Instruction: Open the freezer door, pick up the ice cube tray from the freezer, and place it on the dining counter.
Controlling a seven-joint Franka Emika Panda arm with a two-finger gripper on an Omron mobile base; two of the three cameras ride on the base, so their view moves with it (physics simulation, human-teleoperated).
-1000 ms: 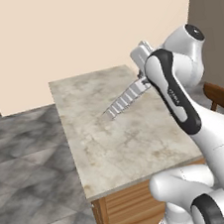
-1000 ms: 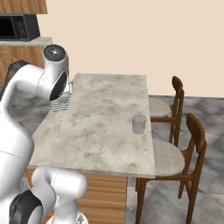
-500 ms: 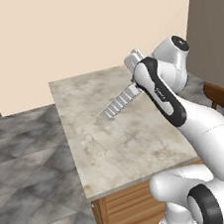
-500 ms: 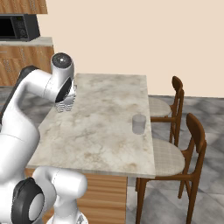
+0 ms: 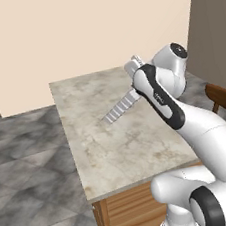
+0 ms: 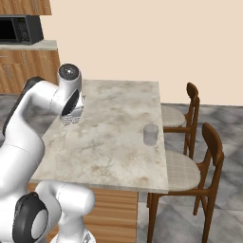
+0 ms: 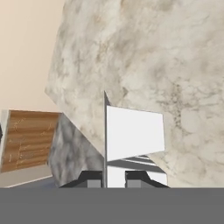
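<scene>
Left base view: gripper (image 5: 134,93) clamps the ice cube tray (image 5: 120,106) above the dining counter (image 5: 105,151) (placing step), lowering comes next.

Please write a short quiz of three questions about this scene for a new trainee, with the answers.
1. True or false: the gripper is shut on the ice cube tray.
2. Where is the tray? A. Lying flat on the counter. B. Held tilted above the counter. C. On a chair.
3. What stands on the counter near the chairs?

Key
1. True.
2. B.
3. A small clear cup.
</scene>
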